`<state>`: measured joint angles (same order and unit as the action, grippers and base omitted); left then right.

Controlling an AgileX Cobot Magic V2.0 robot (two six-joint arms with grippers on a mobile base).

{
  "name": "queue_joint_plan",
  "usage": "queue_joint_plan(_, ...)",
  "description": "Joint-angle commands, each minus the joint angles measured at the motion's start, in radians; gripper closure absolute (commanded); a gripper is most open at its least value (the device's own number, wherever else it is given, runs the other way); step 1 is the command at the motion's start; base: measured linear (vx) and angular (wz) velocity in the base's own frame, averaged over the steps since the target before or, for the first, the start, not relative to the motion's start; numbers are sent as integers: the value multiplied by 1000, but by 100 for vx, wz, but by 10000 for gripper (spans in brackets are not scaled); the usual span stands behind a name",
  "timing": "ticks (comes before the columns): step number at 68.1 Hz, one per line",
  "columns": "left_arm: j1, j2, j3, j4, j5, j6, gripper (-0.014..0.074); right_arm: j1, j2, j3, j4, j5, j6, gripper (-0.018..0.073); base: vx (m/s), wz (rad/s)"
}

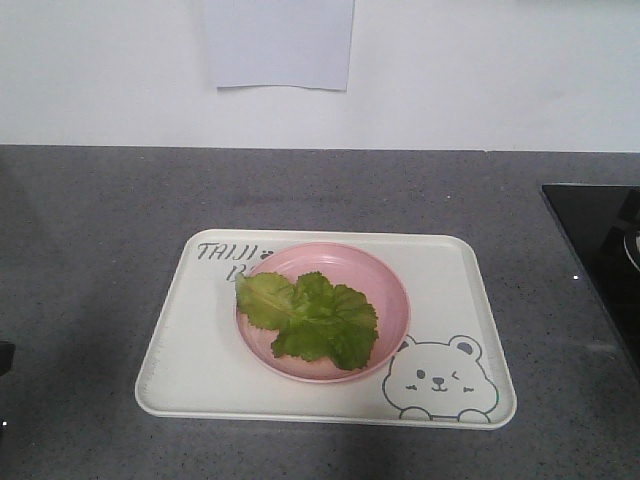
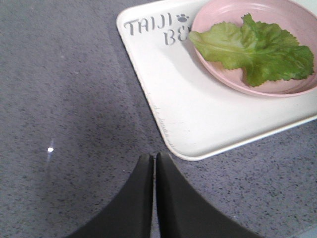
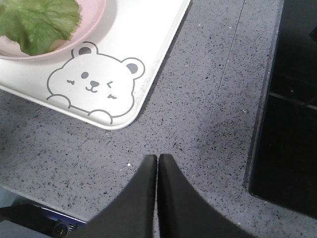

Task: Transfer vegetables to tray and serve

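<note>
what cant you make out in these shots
- Tray lettering: the pink plate covers its end in the front and left wrist views.
- Black panel: cut off by the right edge in the front and right wrist views.
- Plate under the lettuce: hidden by the leaves.
- Left hand and right hand: only the closed fingertips show.

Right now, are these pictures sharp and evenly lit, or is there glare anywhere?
Front view: soft, even light, slightly grainy, faint shadow beneath the tray. Left wrist view: a small bright glint on the counter; the left claw looks blurred. Right wrist view: the bear drawing is crisp.
</note>
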<state>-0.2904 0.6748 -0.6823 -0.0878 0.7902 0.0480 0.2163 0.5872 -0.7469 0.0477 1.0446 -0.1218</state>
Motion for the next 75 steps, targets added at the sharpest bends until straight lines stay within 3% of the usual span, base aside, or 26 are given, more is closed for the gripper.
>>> queue_joint_plan(1,22,-81,38,10,-125,-2,603,2,4,-22,-2,-39,-6,569,0,0)
queue_joint_plan(17,139,-324,357,-9,-422,-2,603,2,4,-22,-2,-36,-6,569,0,0)
queue_joint_plan(31,181,-534,614,-16,-645,-3,603,2,4,-22,-2,-36,-6,569,0,0)
queue_joint_plan(46,215,-706,732,-15,-729,-12,602,2,4,-22,-2,-36,-6,569,0,0)
queue_joint_plan(58,215,-703,736,41,-736,-19,602,2,2,-22,-2,-33,-6,569,0,0)
queue_joint_plan(75,215,-703,736,45,-759,-48,602,2,1,-22,-2,-27,-6,569,0,0)
